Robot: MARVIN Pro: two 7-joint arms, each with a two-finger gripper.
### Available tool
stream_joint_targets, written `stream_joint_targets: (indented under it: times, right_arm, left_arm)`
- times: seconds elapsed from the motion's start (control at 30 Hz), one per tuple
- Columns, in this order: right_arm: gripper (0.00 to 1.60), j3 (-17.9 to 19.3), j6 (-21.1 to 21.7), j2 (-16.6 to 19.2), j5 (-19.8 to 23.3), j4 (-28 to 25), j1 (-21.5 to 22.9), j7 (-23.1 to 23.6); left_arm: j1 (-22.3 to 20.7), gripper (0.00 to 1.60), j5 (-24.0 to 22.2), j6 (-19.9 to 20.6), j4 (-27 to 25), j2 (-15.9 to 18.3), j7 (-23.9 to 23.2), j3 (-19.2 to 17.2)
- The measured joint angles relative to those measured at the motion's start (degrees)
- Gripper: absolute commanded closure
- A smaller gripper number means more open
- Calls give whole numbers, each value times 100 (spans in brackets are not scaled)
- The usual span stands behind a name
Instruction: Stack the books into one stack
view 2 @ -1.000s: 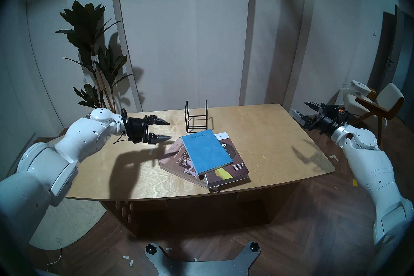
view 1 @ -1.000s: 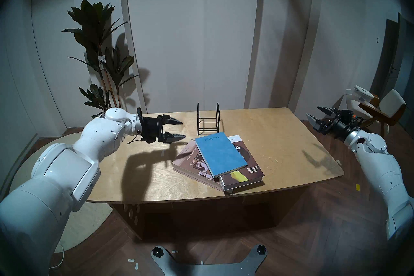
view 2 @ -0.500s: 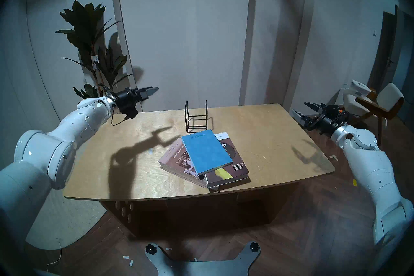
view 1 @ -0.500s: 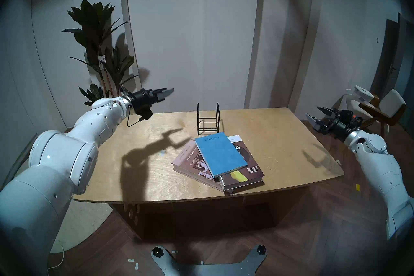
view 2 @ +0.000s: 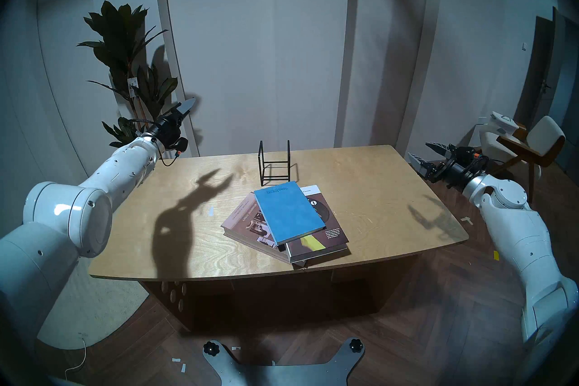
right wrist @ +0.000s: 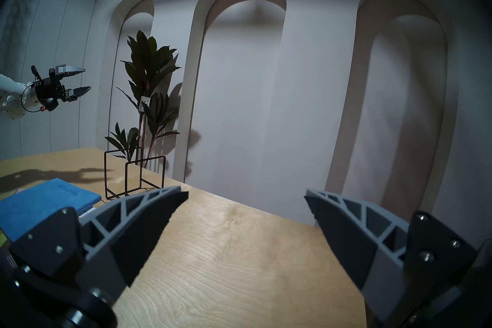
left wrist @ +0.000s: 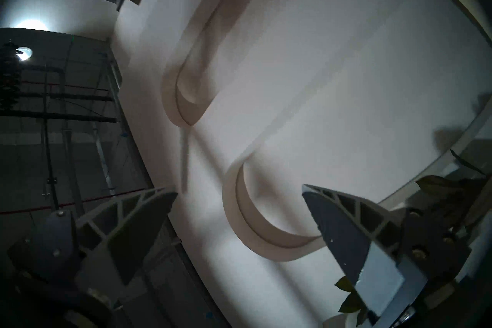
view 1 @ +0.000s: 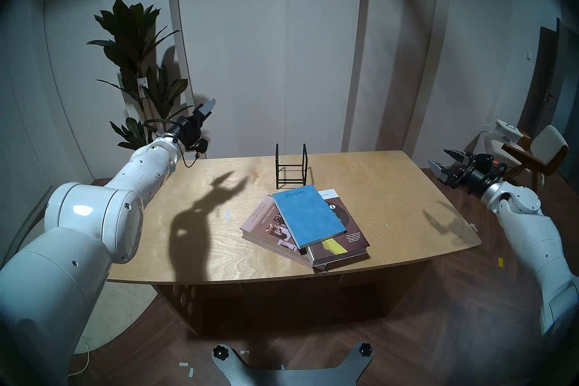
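On the wooden table (view 1: pixel 194 238), a little toward 4 o'clock from its middle, the three books lie in one pile. At the bottom is the large mauve-brown book (view 1: pixel 266 224) with small photos on its cover. Upon it lies the thick brown book (view 1: pixel 347 238), with a black disc and a yellow shape on its cover, and its near corner reaches the table's front edge. On top is the thin blue book (view 1: pixel 308 216), turned a little so that its corners point toward 11 and 5 o'clock.

By my judgement the task is nearly finished or finished: all three books rest on each other and no book lies alone. What is left, if anything, is only to make the pile more even, because the covers are fanned and not aligned. The black wire rack (view 1: pixel 290 166) stands empty just behind the pile, at 12 o'clock from it.

The left gripper (right wrist: pixel 76 82) is raised above the table's corner at 10 o'clock, well apart from the books; its jaws are spread wide and hold nothing. The right gripper (view 1: pixel 446 161) hangs beyond the table's edge at 3 o'clock, also fully spread and with nothing between its fingers.

Regarding writing, the blue cover has a word near its far edge that begins with "S", but I cannot read the rest surely. The mauve-brown cover has a printed line and the brown cover a small white text block; both are too small to read.
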Motion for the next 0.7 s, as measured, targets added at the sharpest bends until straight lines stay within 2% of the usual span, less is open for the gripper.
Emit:
stream_joint_targets:
  times: [0.37,0.7]
  right_arm:
    - [0,0,-6,0,4,6,10,9]
    - [0,0,-23,-1,5,16,19,15]
  left_arm:
    - [134,0,216,1021,-114,-25,-412,-4]
    - [66,0,-131,1238,-24,-175,-840,-412]
